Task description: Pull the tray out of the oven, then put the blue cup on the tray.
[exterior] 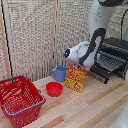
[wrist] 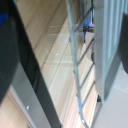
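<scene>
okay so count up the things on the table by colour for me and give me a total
Red: 2, the basket and the shallow bowl
Blue: 1, the blue cup
Orange-yellow: 1, the box
Black and silver: 1, the oven
Total: 5

White rounded arm (exterior: pixel 95 30) segments with black joints.
</scene>
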Tool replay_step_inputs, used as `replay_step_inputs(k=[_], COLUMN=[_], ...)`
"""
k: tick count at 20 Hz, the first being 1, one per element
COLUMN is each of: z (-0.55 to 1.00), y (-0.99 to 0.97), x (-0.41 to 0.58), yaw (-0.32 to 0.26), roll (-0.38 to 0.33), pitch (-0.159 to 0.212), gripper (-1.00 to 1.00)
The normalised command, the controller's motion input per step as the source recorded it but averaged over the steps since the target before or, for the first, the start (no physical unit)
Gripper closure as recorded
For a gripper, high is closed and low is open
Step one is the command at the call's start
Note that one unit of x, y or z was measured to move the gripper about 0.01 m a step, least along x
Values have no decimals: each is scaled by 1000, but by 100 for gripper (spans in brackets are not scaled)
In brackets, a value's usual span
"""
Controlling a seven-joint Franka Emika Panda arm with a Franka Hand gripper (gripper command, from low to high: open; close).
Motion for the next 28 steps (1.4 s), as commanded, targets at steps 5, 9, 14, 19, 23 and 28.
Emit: replay_step_inputs(k=[5, 9, 14, 19, 23, 28], z=[676, 470, 365, 353, 306, 258], y=[71, 255, 229, 160, 175, 194], x=[169, 153, -17, -75, -36, -2], yaw=[-26, -145, -271, -314, -300, -282], roll=[154, 153, 161, 170, 193, 217], pitch=[-6, -95, -106, -98, -89, -82], gripper=[-100, -100, -100, -100, -100, -100])
